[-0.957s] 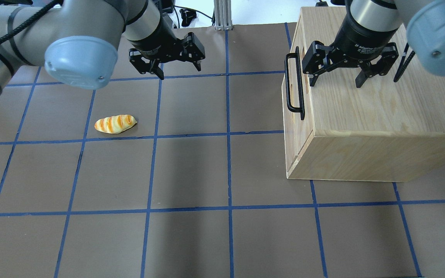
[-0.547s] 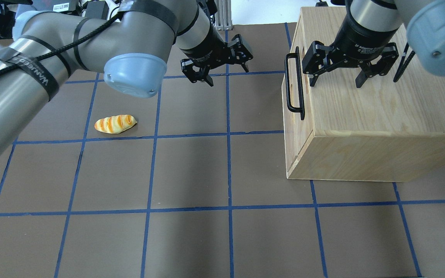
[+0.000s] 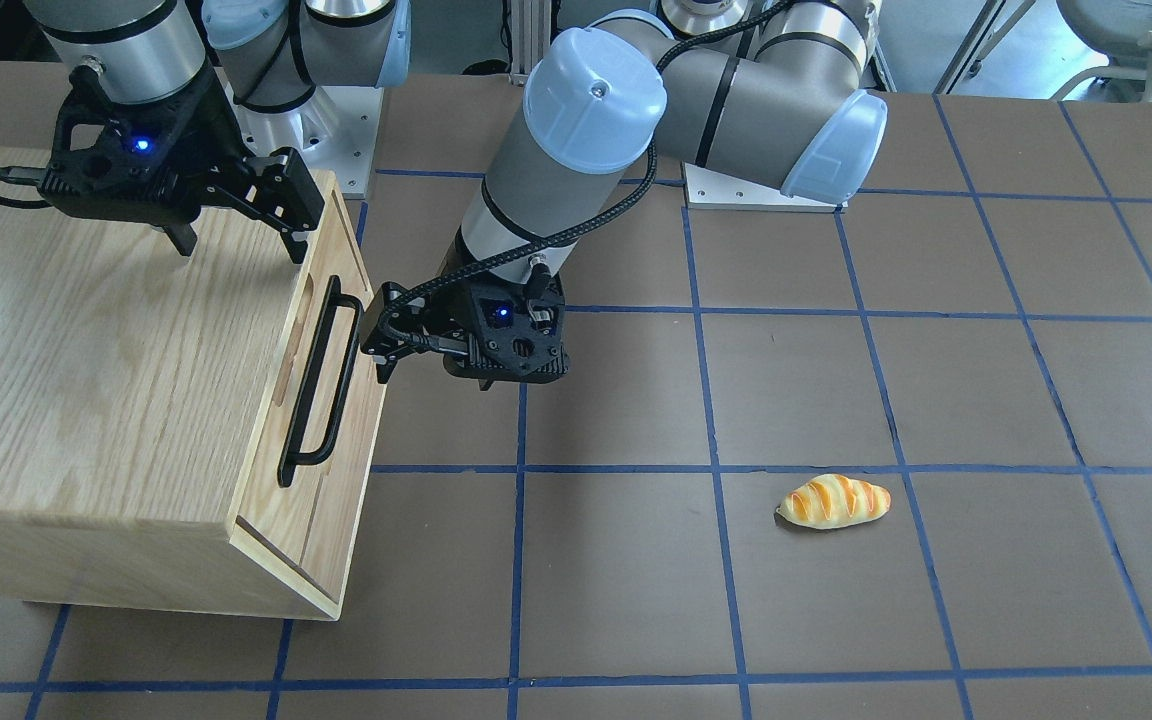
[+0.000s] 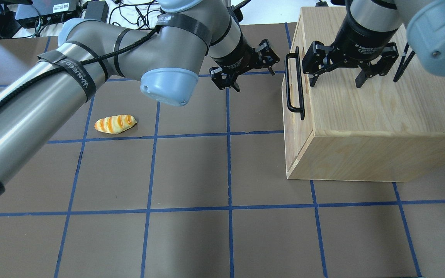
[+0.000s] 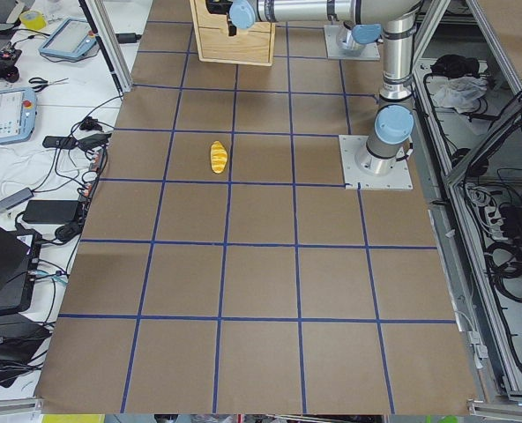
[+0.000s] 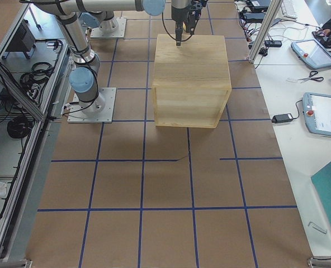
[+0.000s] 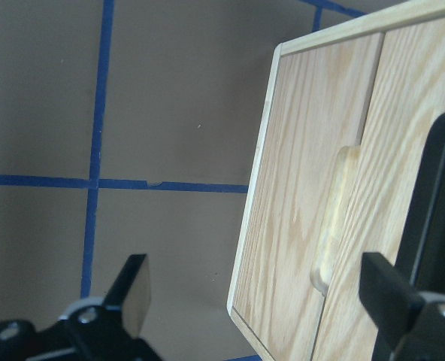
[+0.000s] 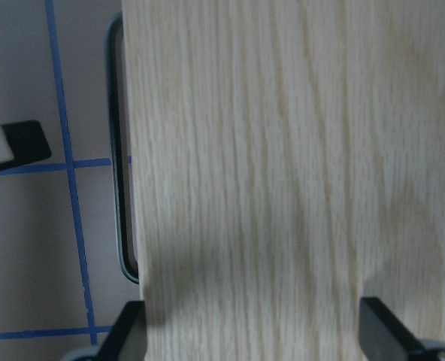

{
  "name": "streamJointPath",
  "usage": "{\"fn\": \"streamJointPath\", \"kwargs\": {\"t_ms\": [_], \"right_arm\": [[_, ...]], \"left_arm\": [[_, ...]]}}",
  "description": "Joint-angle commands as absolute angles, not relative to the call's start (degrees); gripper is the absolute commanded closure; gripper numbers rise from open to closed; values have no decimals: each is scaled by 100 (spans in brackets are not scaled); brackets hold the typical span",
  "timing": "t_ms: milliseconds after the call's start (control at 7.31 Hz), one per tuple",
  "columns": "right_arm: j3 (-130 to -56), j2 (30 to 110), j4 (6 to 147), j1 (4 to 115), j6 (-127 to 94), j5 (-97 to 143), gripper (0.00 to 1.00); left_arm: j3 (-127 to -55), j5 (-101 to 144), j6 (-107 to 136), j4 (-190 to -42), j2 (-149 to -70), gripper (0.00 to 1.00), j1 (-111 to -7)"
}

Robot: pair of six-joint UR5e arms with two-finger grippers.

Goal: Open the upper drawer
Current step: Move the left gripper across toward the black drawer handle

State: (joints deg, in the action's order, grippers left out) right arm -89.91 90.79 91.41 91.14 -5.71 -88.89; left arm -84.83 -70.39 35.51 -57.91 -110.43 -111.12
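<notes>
1. Hovering with its fingers spread apart, the left tool (image 3: 374, 340) points at the black handle (image 3: 334, 372), just short of it.
2. Right tool (image 4: 335, 83), fingers also apart, hangs over the cabinet (image 4: 381, 112) top.
3. Upper drawer (image 3: 308, 370) sits flush in the cabinet's front.
4. Bread roll (image 4: 115, 124) lies on the counter (image 4: 191, 173), well apart from the cabinet.

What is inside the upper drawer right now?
Its inside cannot be seen: the upper drawer sits shut in the cabinet. Only its wooden front with the black bar handle shows.
</notes>
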Motion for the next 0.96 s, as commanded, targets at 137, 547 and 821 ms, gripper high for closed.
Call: {"fn": "streamJointPath", "kwargs": {"t_ms": [137, 547, 821], "right_arm": [[-8991, 9079, 9141, 9114, -571, -8886, 0], [-8991, 9079, 9141, 9114, -571, -8895, 0], [-8991, 9079, 9141, 9114, -571, -8886, 0]], "left_arm": [[-8438, -7040, 3814, -5643, -11206, 0, -11328], [-8306, -7031, 3884, -5677, -11232, 0, -11373], [-8314, -7040, 3876, -5713, -11259, 0, -11425]]}}
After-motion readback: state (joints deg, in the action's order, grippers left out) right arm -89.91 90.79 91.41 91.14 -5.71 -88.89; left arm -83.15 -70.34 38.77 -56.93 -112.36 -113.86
